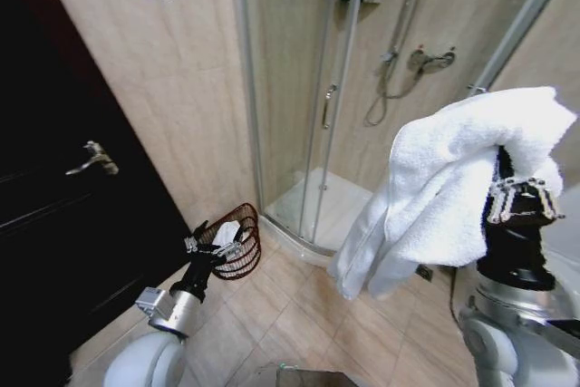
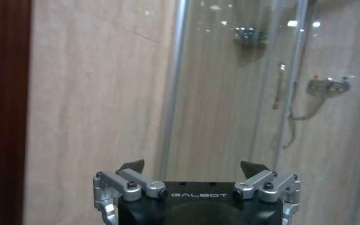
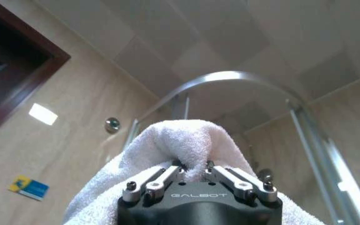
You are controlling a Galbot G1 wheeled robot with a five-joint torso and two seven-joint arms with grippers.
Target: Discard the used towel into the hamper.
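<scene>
A white towel point(image 1: 453, 178) hangs in folds over my raised right gripper point(image 1: 504, 169) on the right side of the head view. In the right wrist view that gripper point(image 3: 192, 166) is shut on a bunched ridge of the towel point(image 3: 180, 138). The hamper point(image 1: 243, 246), a small dark reddish-brown openwork basket, stands on the floor by the wall, tilted toward me. A white patch shows at its mouth; I cannot tell what it is. My left gripper point(image 1: 207, 244) is held level, well above the hamper, and only overlaps it in the head view. Seen from the left wrist, it point(image 2: 192, 166) is open and holds nothing.
A dark door point(image 1: 54, 206) with a metal handle point(image 1: 91, 160) fills the left. A curved glass shower enclosure point(image 1: 299, 88) with a white tray point(image 1: 326, 210) stands behind the hamper. Beige floor tiles point(image 1: 299, 314) lie between the two arms.
</scene>
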